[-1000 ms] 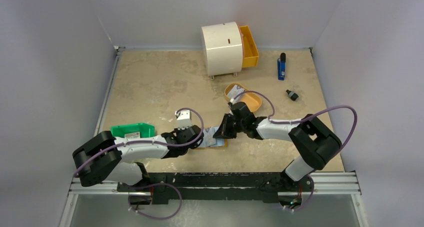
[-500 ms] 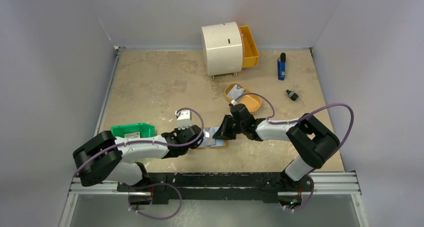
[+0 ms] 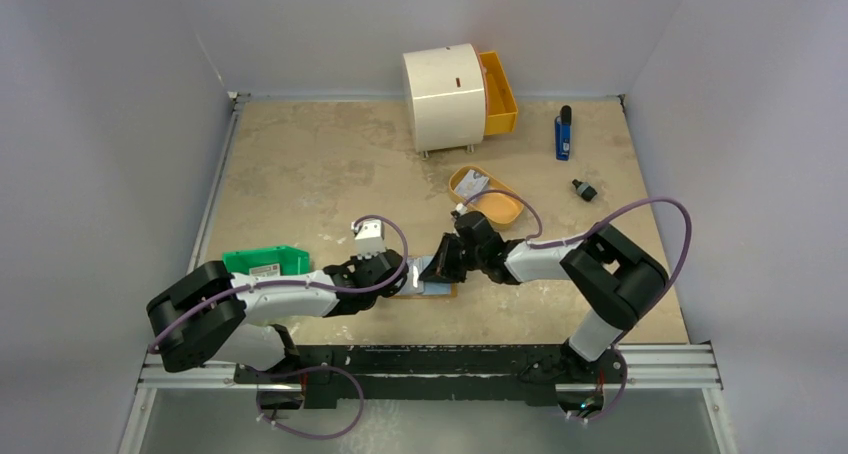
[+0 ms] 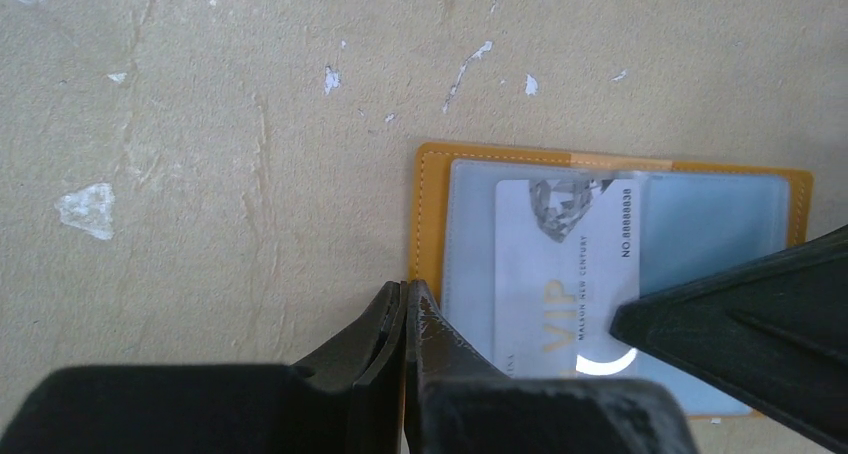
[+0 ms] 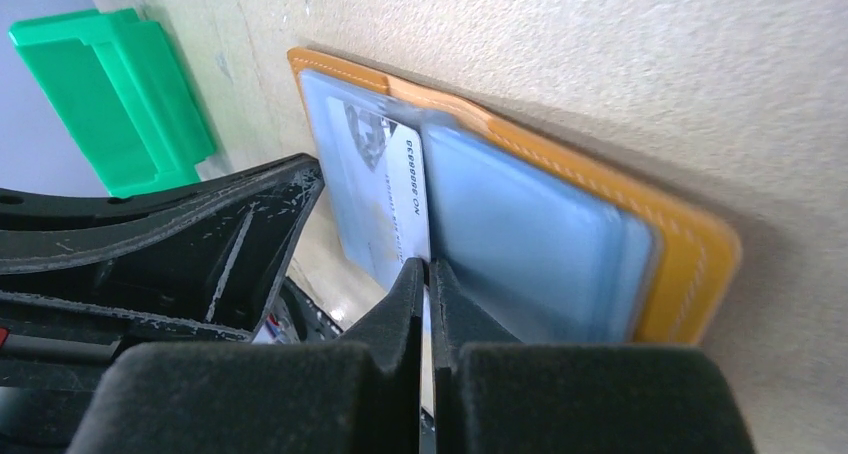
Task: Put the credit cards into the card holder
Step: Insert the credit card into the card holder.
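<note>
pale "vip" card (image 4: 560,274) on tan holder (image 4: 428,214)

Card holder (image 3: 432,287) mostly covered at overhead centre, credit card (image 4: 565,274) with lower end hidden at bottom of left wrist view.

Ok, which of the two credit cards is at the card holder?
The VIP-printed credit card, lying on the tan card holder and pinched by the right gripper. The other credit card sits apart in the orange dish.

White links (image 3: 285,296), black joints (image 3: 195,319), purple cables (image 3: 660,201).
</note>
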{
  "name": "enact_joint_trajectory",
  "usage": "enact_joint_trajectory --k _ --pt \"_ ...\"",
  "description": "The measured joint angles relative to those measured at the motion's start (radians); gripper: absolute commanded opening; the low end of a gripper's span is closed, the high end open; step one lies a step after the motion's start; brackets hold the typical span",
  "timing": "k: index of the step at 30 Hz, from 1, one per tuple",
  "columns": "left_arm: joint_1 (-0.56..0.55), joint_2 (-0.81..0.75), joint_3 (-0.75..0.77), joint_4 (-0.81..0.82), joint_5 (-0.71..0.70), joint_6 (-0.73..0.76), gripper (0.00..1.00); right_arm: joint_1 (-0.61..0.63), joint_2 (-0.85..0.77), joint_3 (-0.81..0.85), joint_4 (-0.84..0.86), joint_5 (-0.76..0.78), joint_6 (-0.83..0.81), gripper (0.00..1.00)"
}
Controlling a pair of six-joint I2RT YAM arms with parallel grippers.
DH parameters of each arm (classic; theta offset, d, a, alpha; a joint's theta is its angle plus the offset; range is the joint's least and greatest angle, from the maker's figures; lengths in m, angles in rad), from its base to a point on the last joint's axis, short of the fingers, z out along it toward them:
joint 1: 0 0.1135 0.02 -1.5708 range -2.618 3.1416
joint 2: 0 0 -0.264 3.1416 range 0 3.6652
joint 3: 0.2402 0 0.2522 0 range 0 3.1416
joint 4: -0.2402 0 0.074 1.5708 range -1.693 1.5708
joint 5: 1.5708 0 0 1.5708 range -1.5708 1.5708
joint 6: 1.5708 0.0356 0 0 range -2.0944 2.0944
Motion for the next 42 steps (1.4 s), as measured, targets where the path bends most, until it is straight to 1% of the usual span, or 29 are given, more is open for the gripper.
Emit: enact_joint_trajectory --k 7,9,12,14,16,24,33,36,39,42 --pt "0.000 0.002 0.000 0.012 0.011 0.000 0.00 0.021 0.027 0.019 0.005 -0.021 -0.002 0.01" --pt "0.000 0.002 0.000 0.013 0.014 0.000 0.00 0.023 0.028 0.021 0.002 -0.022 -0.004 0.12" --pt "0.000 0.002 -0.001 0.018 0.018 -0.002 0.00 0.026 0.028 0.023 -0.003 -0.023 -0.008 0.25" --pt "0.000 0.001 -0.002 0.023 0.024 -0.005 0.00 0.029 0.027 0.024 -0.005 -0.029 -0.012 0.32" --pt "0.000 0.000 -0.003 0.025 0.028 -0.008 0.00 0.032 0.026 0.026 -0.004 -0.033 -0.012 0.36" --pt "0.000 -0.010 -0.013 0.036 0.042 -0.009 0.00 0.035 0.026 0.035 -0.004 -0.048 -0.023 0.36" --pt "0.003 -0.031 -0.031 0.040 0.049 -0.009 0.00 0.052 0.048 0.085 -0.053 -0.071 -0.070 0.37" --pt "0.003 -0.041 -0.031 0.027 0.052 -0.011 0.00 0.055 0.033 0.087 -0.089 -0.064 -0.083 0.42" --pt "0.001 -0.069 -0.031 -0.003 0.052 -0.016 0.00 0.060 -0.018 0.087 -0.152 -0.042 -0.098 0.50" --pt "0.000 -0.122 -0.031 -0.041 0.043 -0.026 0.05 0.062 -0.090 0.087 -0.217 -0.016 -0.116 0.53"
